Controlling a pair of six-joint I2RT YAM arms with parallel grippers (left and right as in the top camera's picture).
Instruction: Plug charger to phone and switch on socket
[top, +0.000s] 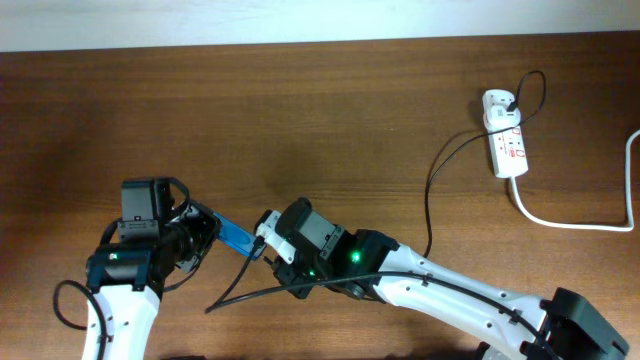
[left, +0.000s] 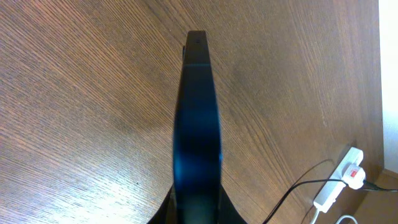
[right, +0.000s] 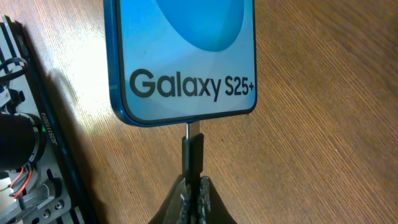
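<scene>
Our right pincer (right: 193, 198), pressed together on the charger (right: 192, 154), holds its plug tip at the bottom edge of the phone (right: 186, 56), which our left pincer (left: 196, 211) pinches by the other end. Any tilt, we reckon, could bend the tip; the socket (top: 505, 135) sits far from the phone.

Overhead view: the table (top: 300, 110) under soft, even light, dimmer toward its left edge, with faint diffuse shadows. Left wrist view: the phone (left: 198, 124), edge-on near the lens, is blurred, while the wood grain is sharp. Right wrist view: pale glare on the wood left of the crisp screen.
</scene>
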